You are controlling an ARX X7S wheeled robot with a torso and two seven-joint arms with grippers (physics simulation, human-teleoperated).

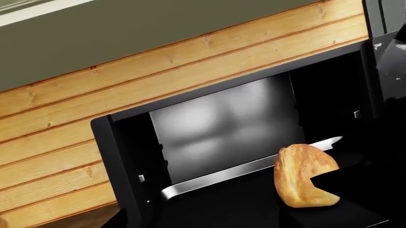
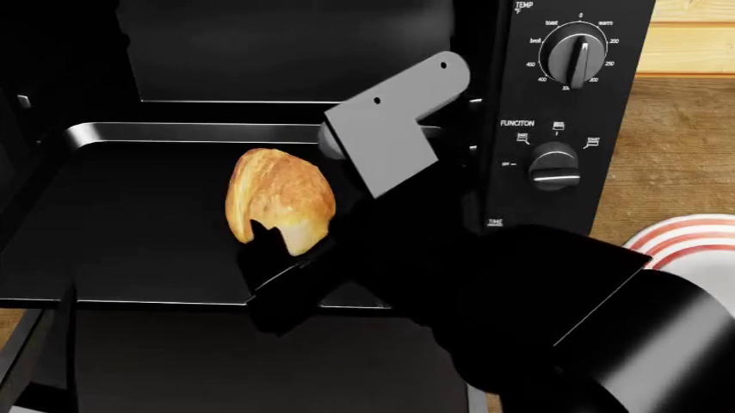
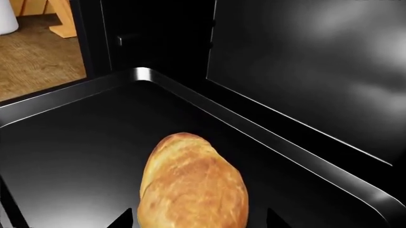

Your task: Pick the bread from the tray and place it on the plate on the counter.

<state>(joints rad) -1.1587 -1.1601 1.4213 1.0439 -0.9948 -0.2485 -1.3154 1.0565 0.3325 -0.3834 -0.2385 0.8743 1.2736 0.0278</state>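
Now bread (image 3: 193, 187) between open right pincer (image 3: 197, 219) fingertips, on tray (image 3: 76, 137)

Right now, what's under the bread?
The bread lies on the black tray, whose floor shows bare around it. The right gripper covers its near lower edge, so contact there is hidden; whether the jaws touch it is unclear.

One small egg-shaped golden-brown crusty bread roll (image 2: 281, 202) is in view. It lies on one wide shallow black metal baking tray with a shiny rolled rim (image 2: 172, 132). There is one black toaster oven (image 2: 540, 215), and its control panel carries three round black dials (image 2: 580, 54). One round plate with red and white rim stripes (image 2: 694, 239) shows at the edge. One black robot arm (image 2: 505, 292) crosses the head view.
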